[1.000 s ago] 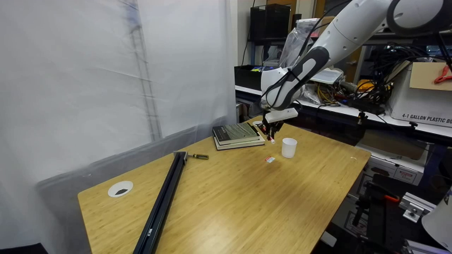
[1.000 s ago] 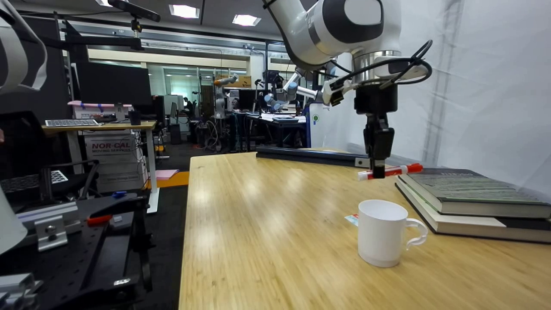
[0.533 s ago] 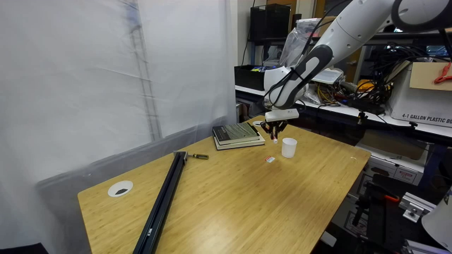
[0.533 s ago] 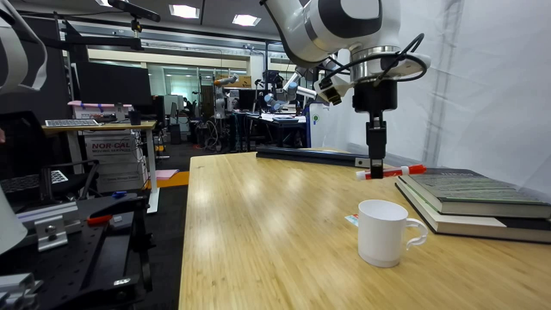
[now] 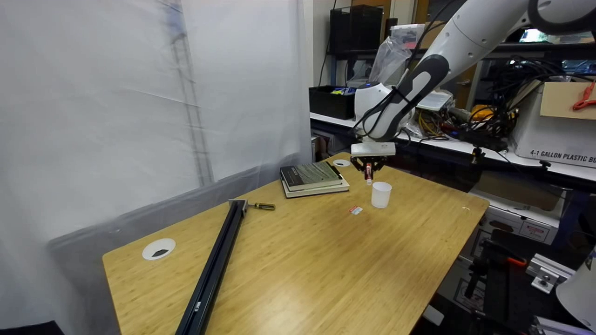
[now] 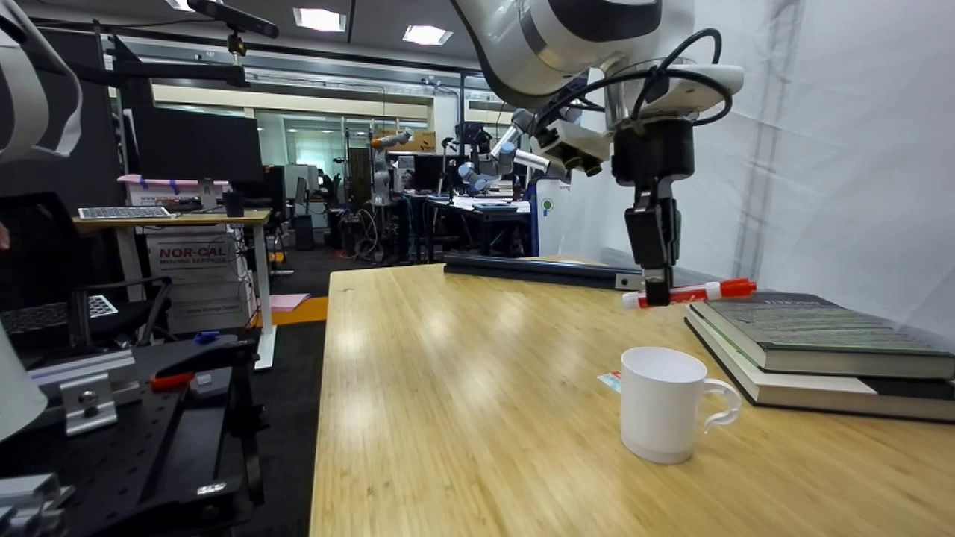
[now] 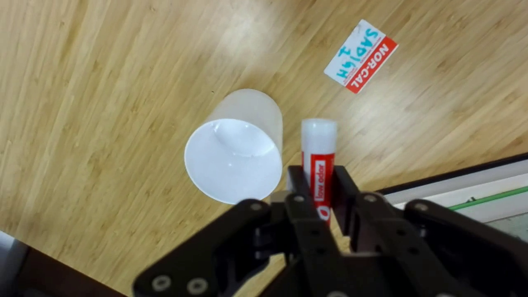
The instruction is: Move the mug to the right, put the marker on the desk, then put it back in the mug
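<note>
While your end effector (image 7: 318,177) grasps the red low-odor marker (image 6: 692,294), nearly level and raised above the counter (image 6: 448,418), you can see the white mug (image 6: 662,409) standing upright on that surface, apart from the marker. Near the mug lies a NOR-CAL label (image 7: 361,56), and 2 stacked books (image 6: 828,358) rest beyond its handle.

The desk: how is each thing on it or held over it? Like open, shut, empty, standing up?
Mug: upright on the desk, empty.
Marker: held in the air, cap looks on.
Jaws: shut on the marker.
Books: closed, stacked flat.
Label: flat, printed side up.
Bar: lying down.
Screwdriver: lying down by the bar's end.
</note>
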